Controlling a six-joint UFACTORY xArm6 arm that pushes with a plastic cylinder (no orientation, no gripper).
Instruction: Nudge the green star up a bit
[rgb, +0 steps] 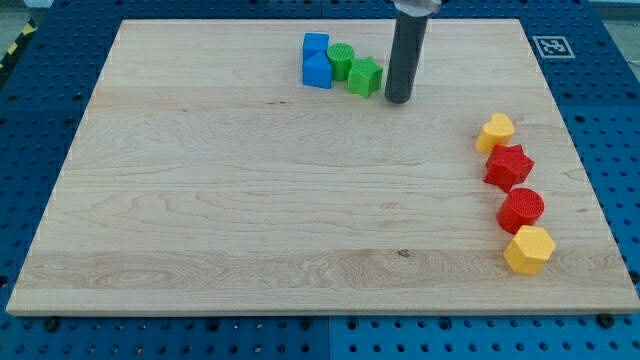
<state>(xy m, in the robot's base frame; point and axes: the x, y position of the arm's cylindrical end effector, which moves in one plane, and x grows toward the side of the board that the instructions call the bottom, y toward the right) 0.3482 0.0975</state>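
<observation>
The green star (365, 76) lies near the view's top centre on the wooden board (250, 200). It touches a green cylinder (341, 61) on its upper left. My tip (398, 99) stands just to the right of the green star and slightly below it, close beside it with a small gap. The dark rod rises from there out of the view's top.
Two blue blocks (317, 61) sit left of the green cylinder, touching it. At the view's right a column runs downward: a yellow heart (495, 131), a red star (509, 167), a red cylinder (521, 210) and a yellow hexagon (529, 249). An ArUco tag (552, 45) marks the top right corner.
</observation>
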